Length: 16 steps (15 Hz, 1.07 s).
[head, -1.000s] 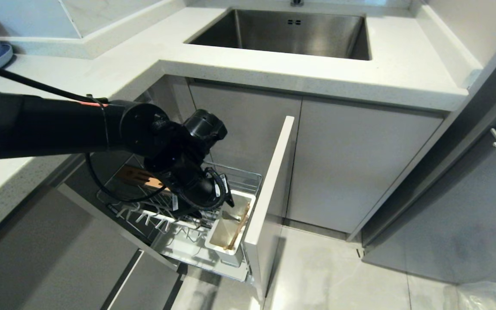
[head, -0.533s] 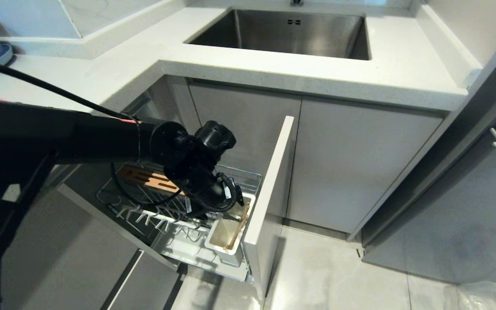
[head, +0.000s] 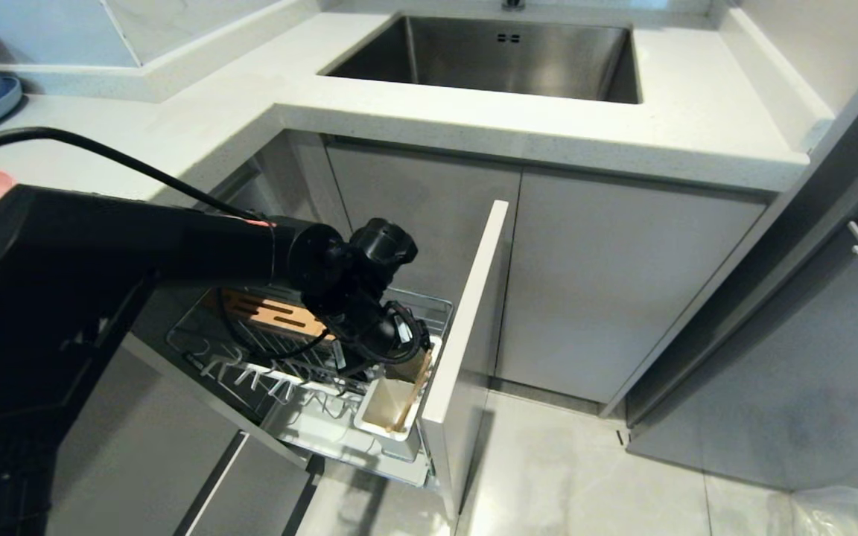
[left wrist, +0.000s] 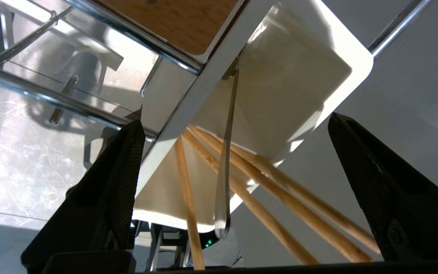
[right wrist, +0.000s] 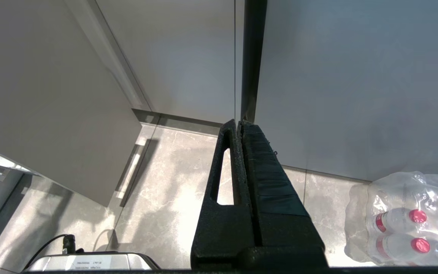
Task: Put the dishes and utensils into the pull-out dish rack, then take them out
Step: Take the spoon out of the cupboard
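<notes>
The chopsticks and the spoon are leaning together in the white cutlery caddy at the front corner of the pull-out dish rack, just behind its grey cabinet front. My left gripper is straddling their upper ends, spread wide and gripping nothing. The sticks are crossing the spoon's thin handle, so if I am closing here I am risking catching all 5, or scissoring the sticks apart; one finger is also sitting close to the caddy rim and could snag it. Against 1 second ago, I am reaching further along toward the caddy and opening wider. My right gripper is hanging pressed together over the floor.
</notes>
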Motion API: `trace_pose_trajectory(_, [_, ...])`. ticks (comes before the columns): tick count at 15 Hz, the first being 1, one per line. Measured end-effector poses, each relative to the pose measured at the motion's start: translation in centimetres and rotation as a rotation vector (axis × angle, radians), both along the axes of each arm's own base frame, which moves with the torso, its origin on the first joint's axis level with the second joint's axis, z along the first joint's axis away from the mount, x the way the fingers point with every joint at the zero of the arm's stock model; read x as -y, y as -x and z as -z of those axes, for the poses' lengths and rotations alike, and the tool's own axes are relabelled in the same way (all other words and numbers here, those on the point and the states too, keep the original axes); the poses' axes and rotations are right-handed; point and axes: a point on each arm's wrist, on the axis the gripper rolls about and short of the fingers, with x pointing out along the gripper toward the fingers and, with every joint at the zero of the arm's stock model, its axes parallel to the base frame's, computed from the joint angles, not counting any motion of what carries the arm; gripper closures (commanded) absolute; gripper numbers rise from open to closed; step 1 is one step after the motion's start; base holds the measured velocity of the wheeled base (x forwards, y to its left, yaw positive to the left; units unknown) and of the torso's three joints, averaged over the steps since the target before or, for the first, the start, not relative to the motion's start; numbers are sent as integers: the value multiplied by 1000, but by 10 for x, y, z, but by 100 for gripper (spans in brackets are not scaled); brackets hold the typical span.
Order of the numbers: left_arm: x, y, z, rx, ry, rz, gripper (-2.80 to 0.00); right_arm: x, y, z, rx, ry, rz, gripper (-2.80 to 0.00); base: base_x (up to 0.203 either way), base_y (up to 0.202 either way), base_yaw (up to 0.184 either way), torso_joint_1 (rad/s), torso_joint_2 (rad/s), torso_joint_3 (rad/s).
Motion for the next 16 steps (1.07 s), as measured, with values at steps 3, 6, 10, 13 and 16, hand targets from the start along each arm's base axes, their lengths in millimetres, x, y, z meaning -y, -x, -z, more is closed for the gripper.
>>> trace_pose_trajectory(3, [0, -1, 1, -3, -2, 0, -280, 0, 0, 0, 0, 0, 0, 0, 0, 0, 0, 0, 0, 0])
trace_pose_trajectory(6, [0, 0, 1, -6, -7, -1, -280, 0, 0, 0, 0, 0, 0, 0, 0, 0, 0, 0, 0, 0])
trace_pose_trajectory(10, [-3, 5, 1, -68, -41, 0, -280, 0, 0, 0, 0, 0, 0, 0, 0, 0, 0, 0, 0, 0])
trace_pose_trajectory(13, [-3, 6, -1, -72, -44, -1, -280, 0, 0, 0, 0, 0, 0, 0, 0, 0, 0, 0, 0, 0])
trace_pose_trajectory(16, [-3, 4, -4, -59, -36, -3, -280, 0, 0, 0, 0, 0, 0, 0, 0, 0, 0, 0, 0, 0])
